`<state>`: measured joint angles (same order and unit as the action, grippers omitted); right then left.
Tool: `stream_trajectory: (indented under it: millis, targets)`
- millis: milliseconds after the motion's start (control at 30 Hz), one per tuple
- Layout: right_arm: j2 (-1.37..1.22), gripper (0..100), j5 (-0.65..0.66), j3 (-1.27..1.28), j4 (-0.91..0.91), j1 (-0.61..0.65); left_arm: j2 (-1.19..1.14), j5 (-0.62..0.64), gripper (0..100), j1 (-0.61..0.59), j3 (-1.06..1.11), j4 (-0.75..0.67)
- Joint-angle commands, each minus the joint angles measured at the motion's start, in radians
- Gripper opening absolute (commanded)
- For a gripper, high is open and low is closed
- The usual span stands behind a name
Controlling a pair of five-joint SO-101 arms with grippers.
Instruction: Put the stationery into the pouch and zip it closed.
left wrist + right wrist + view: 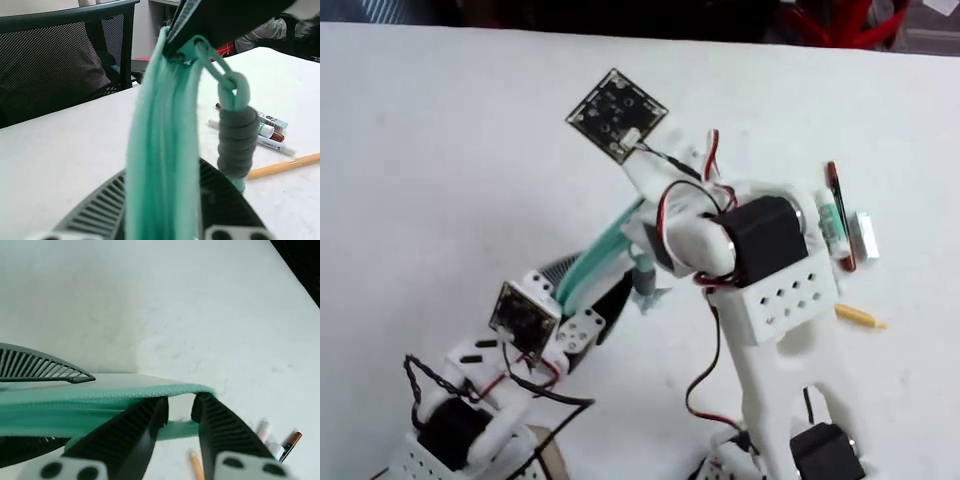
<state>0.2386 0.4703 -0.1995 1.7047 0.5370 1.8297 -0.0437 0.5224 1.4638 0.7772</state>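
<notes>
The pouch (605, 250) was held edge-up at frame centre, its lower end pinched by the left gripper (588, 285) and its top edge by the right gripper (180, 407). Pens (840, 215) and a pencil (860, 317) lay well apart at right. The table (440, 150) stretched wide toward the upper left.

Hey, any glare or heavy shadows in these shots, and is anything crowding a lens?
High view: the table is lit bright and flat, with only faint shadows. Left wrist view: the pouch hangs close against the lens. Right wrist view: even light, no hard glare.
</notes>
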Motion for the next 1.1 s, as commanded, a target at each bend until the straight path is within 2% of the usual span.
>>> stream_trajectory:
  millis: [0, 200, 500, 700, 833, 967, 1067]
  targets:
    - [-0.041, 31.1, -0.008, 0.064, 0.022, 0.016, -0.002, -0.009, 16, 0.010, 0.000, -0.020]
    - [0.025, 33.5, -0.003, 0.066, 0.021, 0.104, -0.002, -0.006, 16, 0.008, -0.003, -0.015]
    - [0.038, 34.1, -0.003, 0.058, 0.015, 0.104, -0.002, -0.008, 16, -0.025, -0.006, -0.015]
    - [0.039, 20.4, -0.009, -0.002, -0.022, 0.012, -0.002, -0.011, 8, -0.056, -0.008, -0.021]
    - [0.042, 14.6, -0.009, -0.011, 0.018, 0.010, -0.002, -0.025, 3, -0.056, 0.000, -0.051]
    - [0.042, 1.4, -0.011, 0.014, 0.018, 0.012, -0.002, -0.051, 2, -0.050, 0.000, -0.048]
    - [0.042, 2.6, -0.011, 0.037, 0.018, 0.015, -0.002, -0.052, 2, -0.048, 0.002, -0.048]
